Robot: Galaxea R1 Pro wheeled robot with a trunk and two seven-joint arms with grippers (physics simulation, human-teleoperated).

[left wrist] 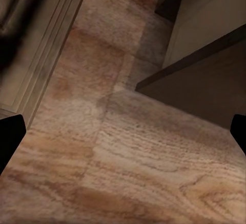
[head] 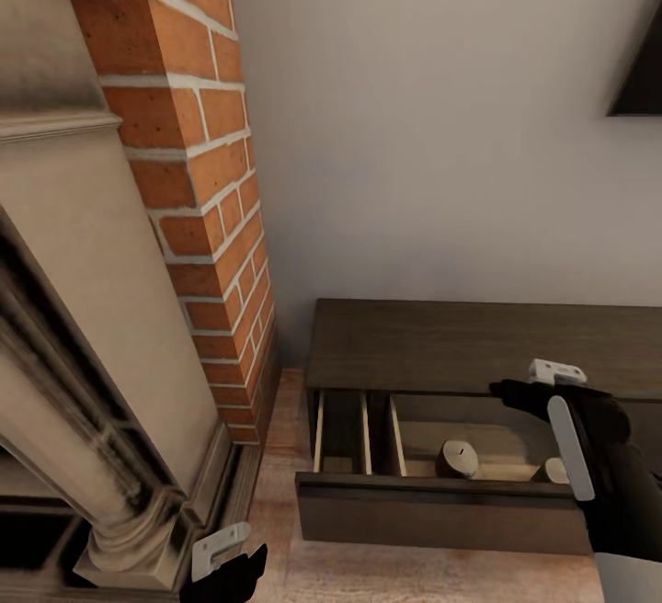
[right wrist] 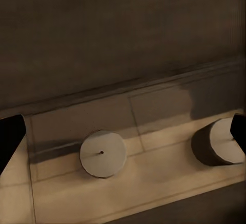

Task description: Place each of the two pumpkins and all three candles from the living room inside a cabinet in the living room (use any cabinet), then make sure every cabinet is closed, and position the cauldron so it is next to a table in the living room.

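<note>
The dark-brown cabinet stands against the wall with one drawer pulled out. Two cream candles lie in its pale interior, one left of the other. My right gripper hovers open and empty above the drawer, over the candles. My left gripper hangs open and empty low over the wooden floor, left of the drawer front. The pumpkins, cauldron and table are out of view.
A brick chimney column and a stone fireplace surround rise close on the left, right beside the cabinet's end. A dark screen corner hangs on the grey wall. Wood floor lies before the drawer.
</note>
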